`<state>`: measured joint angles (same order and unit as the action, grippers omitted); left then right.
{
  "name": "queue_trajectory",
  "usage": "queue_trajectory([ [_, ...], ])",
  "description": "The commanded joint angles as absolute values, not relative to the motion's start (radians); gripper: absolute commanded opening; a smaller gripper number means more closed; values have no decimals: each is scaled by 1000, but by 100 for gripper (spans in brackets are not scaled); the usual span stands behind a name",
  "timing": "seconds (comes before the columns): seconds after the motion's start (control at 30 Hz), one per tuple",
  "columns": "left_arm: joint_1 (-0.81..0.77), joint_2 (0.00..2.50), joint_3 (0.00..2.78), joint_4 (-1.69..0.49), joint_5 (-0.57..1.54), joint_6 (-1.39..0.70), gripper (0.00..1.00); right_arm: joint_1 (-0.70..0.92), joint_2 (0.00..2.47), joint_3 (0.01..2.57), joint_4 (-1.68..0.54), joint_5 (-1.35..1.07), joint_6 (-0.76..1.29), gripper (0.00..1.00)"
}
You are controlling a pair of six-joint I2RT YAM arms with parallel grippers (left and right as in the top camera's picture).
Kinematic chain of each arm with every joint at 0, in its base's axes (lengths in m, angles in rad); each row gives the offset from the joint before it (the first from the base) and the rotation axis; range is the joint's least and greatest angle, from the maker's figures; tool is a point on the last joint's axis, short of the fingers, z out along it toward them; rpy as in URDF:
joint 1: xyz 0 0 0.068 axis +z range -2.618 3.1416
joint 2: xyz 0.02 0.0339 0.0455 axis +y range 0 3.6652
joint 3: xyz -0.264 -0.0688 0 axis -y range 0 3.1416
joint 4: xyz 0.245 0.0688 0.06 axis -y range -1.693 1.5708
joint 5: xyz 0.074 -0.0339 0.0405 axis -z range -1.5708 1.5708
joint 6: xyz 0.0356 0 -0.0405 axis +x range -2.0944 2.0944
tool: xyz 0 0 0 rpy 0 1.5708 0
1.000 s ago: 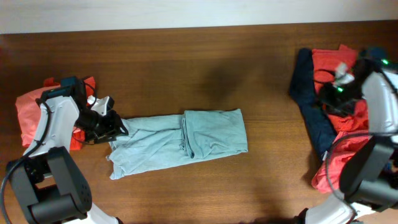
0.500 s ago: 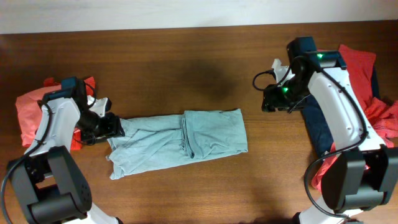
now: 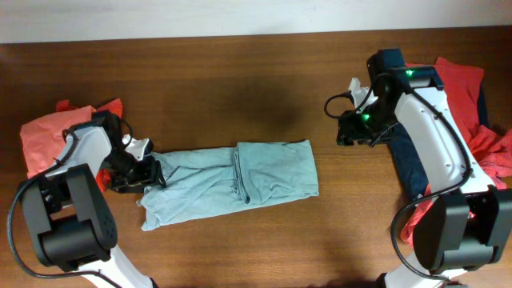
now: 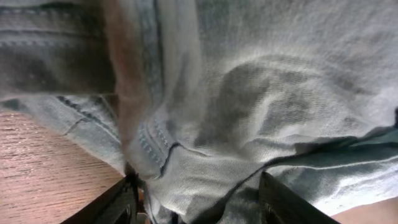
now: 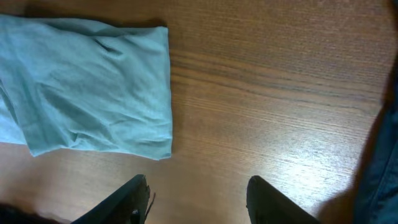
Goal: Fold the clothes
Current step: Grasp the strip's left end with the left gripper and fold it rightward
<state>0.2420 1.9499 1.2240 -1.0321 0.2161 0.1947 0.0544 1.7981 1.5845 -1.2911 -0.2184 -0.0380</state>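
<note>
A pale grey-blue cotton T-shirt (image 3: 232, 184) lies as a long, folded strip across the lower middle of the overhead frame on the dark brown wooden table (image 3: 240, 72). Its right part is doubled over into a fairly neat rectangle, and its left part is more wrinkled, with a corner sagging toward the lower left. The left gripper (image 3: 148, 174) sits at the strip's left end, touching the cloth. In the left wrist view its claw (image 4: 198, 186) stands wide, the two dark fingers at the bottom edge well apart, with a rumpled, stitched hem of the shirt (image 4: 249, 93) lying between and above them and bare wood showing in the lower left corner. Just behind that arm, at the left edge of the overhead frame, rests a crumpled heap of coral-red fabric (image 3: 44, 136). The right gripper (image 3: 346, 132) hangs over bare table in the upper right of the overhead frame, apart from the shirt's right end. In its wrist view the claw (image 5: 198, 186) is wide with nothing between the fingers, and the shirt's folded end (image 5: 93, 87) fills the upper left. At the right edge of the overhead frame lie more coral-red clothes (image 3: 460, 76) beside a navy garment (image 3: 404, 156).
</note>
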Motion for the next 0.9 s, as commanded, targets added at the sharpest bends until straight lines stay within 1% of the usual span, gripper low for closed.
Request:
queue_trajectory([
  [0.0, 238, 1985, 1212, -1029, 231, 218, 61, 59, 1789, 1578, -1295, -206, -45, 56],
  [0.03, 238, 1985, 1212, -1028, 246, 219, 59, 59, 1789, 1578, -1295, -206, -45, 56],
  [0.13, 238, 1985, 1212, -1018, 321, 220, 41, 59, 1789, 1578, -1295, -206, -45, 56],
  [0.27, 233, 1985, 1211, -999, 387, 237, 37, 59, 1789, 1578, -1295, -206, -45, 56],
  [0.3, 226, 1986, 1211, -992, 413, 245, 31, 59, 1789, 1578, -1295, -206, -45, 56],
  [0.33, 222, 1986, 1211, -991, 413, 245, 17, 59, 1789, 1578, -1295, -206, -45, 56],
  [0.37, 223, 1986, 1211, -992, 413, 245, 10, 59, 1789, 1578, -1295, -206, -45, 56],
  [0.43, 224, 1986, 1211, -995, 411, 245, 1, 59, 1789, 1577, -1295, -206, -45, 56],
  [0.63, 265, 1974, 1238, -1027, 305, 178, 1, 59, 1789, 1577, -1296, -205, -45, 56],
  [0.77, 315, 1963, 1335, -1122, 173, 124, 1, 59, 1789, 1577, -1296, -205, -45, 56],
  [0.87, 354, 1962, 1444, -1200, 168, 121, 1, 59, 1789, 1577, -1296, -206, -45, 56],
])
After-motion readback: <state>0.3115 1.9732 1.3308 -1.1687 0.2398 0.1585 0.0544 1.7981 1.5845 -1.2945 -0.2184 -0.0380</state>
